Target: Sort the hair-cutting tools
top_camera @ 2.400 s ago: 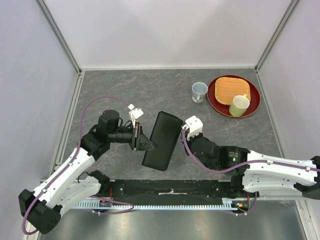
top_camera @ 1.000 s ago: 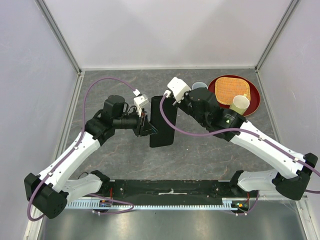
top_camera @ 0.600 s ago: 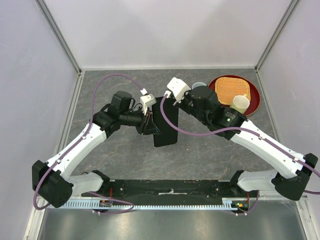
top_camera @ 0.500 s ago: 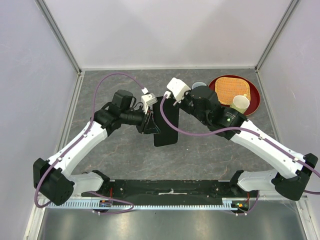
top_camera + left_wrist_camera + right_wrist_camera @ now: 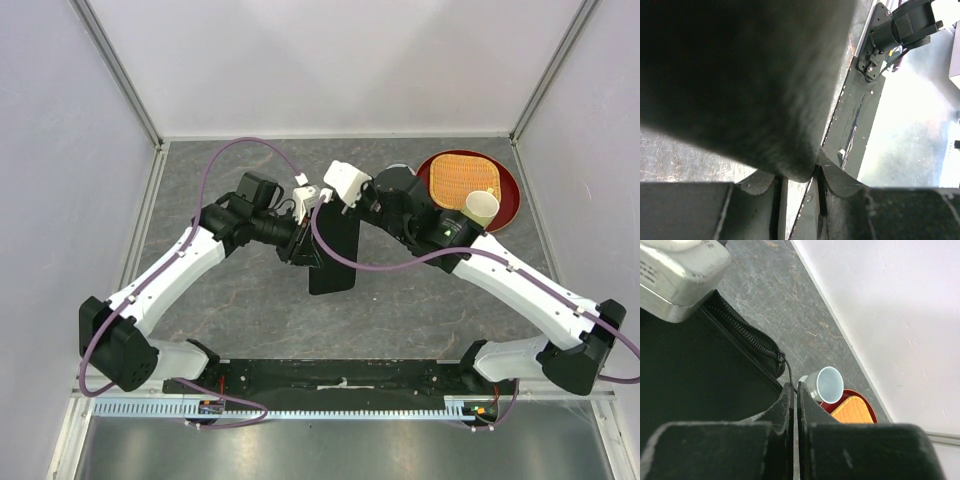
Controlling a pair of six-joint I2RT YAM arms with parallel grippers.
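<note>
The hair-cutting tools are out of view. A flat black zipped case [image 5: 335, 265] is held above the grey table. My left gripper [image 5: 306, 247] is shut on its left edge. In the left wrist view the case [image 5: 740, 75] fills the top, and its rounded rim sits between the jaws of the left gripper [image 5: 796, 175]. My right gripper [image 5: 326, 200] is at the case's far end. In the right wrist view the right gripper [image 5: 793, 388] is shut on the thin pull cord of the zipper [image 5: 747, 332], beside the case [image 5: 690, 370].
A small clear cup [image 5: 823, 385] stands just past the case's far end. A red round tray [image 5: 505, 190] at the back right carries a woven mat [image 5: 455, 177] and a pale green cup [image 5: 482, 207]. Walls close off three sides.
My right gripper, already shut at the case's far end, moved farther back and up. My left gripper carried the case farther back and turned it more upright.
</note>
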